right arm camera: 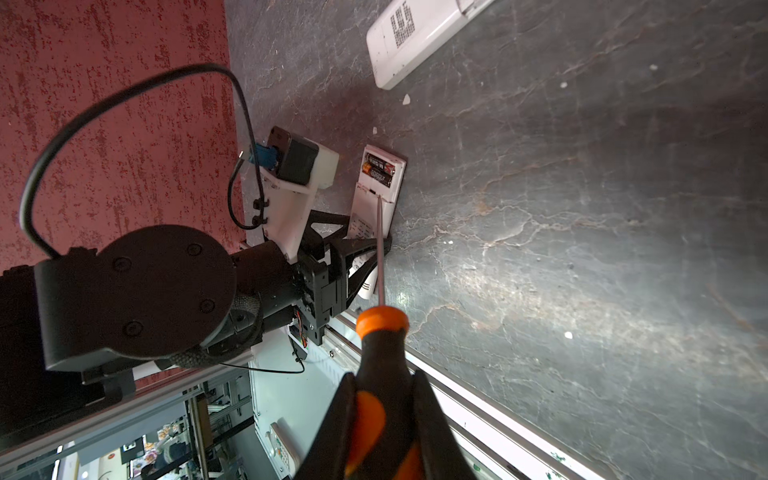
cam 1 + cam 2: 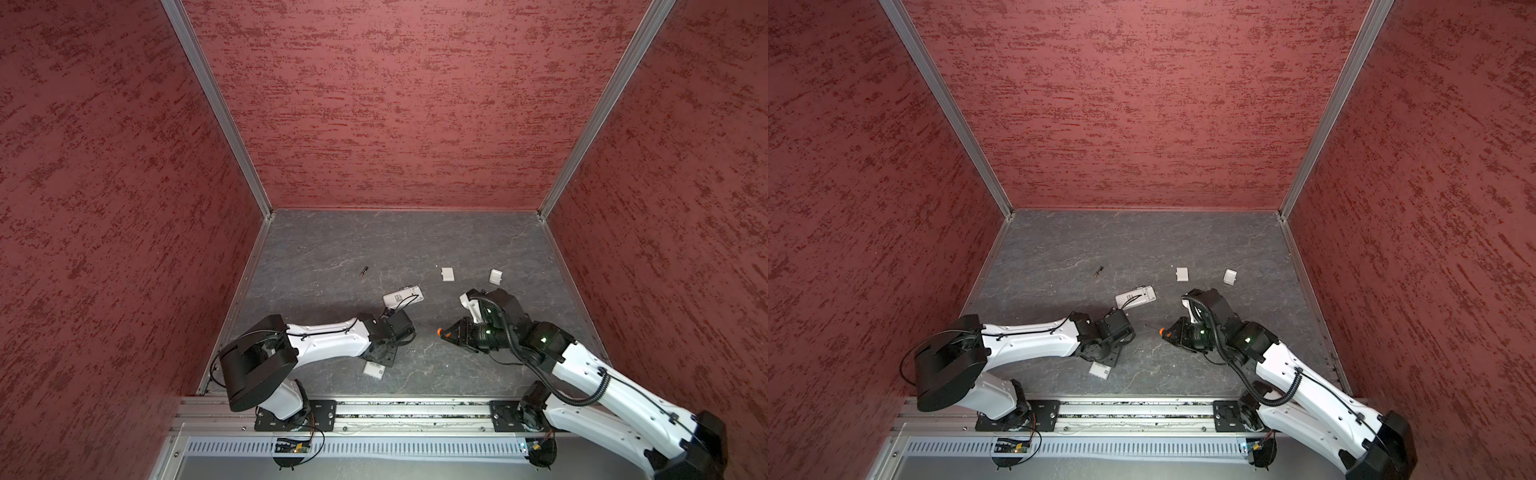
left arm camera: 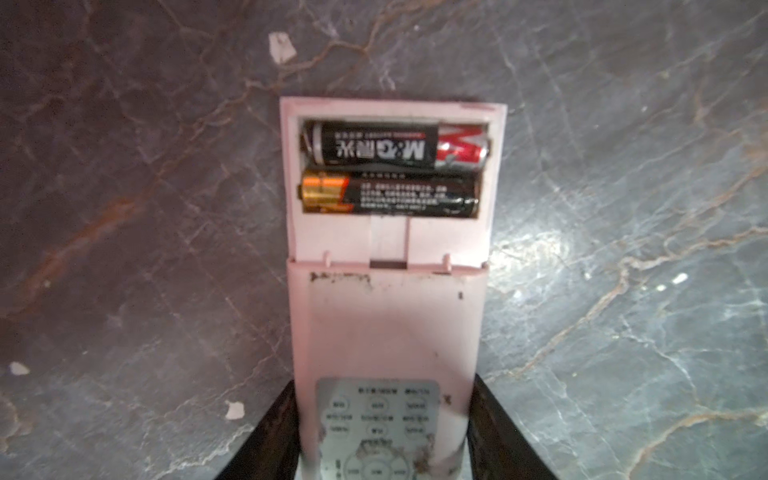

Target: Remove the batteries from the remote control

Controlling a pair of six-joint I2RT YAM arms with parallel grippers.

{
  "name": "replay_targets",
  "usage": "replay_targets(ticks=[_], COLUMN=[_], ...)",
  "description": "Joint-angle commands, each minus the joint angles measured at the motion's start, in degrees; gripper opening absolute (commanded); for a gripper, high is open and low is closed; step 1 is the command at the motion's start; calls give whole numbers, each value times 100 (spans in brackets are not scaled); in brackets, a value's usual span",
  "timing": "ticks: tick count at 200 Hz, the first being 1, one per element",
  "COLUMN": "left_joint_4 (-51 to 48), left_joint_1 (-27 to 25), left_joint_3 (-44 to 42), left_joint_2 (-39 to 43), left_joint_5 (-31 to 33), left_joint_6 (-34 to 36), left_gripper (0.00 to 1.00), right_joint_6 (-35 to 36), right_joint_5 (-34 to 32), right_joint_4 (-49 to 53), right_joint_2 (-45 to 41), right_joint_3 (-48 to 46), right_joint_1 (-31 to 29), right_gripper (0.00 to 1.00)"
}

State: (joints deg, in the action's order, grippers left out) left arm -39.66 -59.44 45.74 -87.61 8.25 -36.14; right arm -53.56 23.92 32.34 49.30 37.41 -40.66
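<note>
The left arm is laid low and extended from its base toward the remote control. The left gripper is clamped on the remote's two long sides by its fingers. The right arm is bent at the wrist to the right of the remote. The right gripper is closed on the screwdriver handle, clear of the remote.

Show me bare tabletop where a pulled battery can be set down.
Free: the wide back strip between the rear wall and the loose battery and two white covers; also the left edge beside that battery. Crowded: front middle, around open remote, second remote, screwdriver.
</note>
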Motion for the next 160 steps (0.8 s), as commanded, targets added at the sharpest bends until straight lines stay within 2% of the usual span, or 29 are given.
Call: replay_targets(ticks=[1, 40, 105, 126, 160], left_joint_4=[130, 648, 800, 801, 565], left_joint_1=[-167, -395, -472, -469, -514], left_joint_3=[39, 490, 1152, 1167, 1196], left_joint_2=[4, -317, -1154, -1231, -1241], left_joint_5=[61, 10, -156, -218, -180], left_joint_6=[202, 686, 863, 832, 828], left_gripper=[45, 44, 45, 50, 63], right_joint_6=[-55, -8, -73, -70, -74], right_joint_5=[-135, -272, -338, -353, -318], right_joint_4=[-123, 170, 439, 468, 415], right_joint_2=[-28, -67, -186, -169, -153], right_joint_3=[1, 65, -236, -284, -352], right_joint_1=[34, 167, 410, 478, 548], right_gripper=[0, 0, 0, 0, 0])
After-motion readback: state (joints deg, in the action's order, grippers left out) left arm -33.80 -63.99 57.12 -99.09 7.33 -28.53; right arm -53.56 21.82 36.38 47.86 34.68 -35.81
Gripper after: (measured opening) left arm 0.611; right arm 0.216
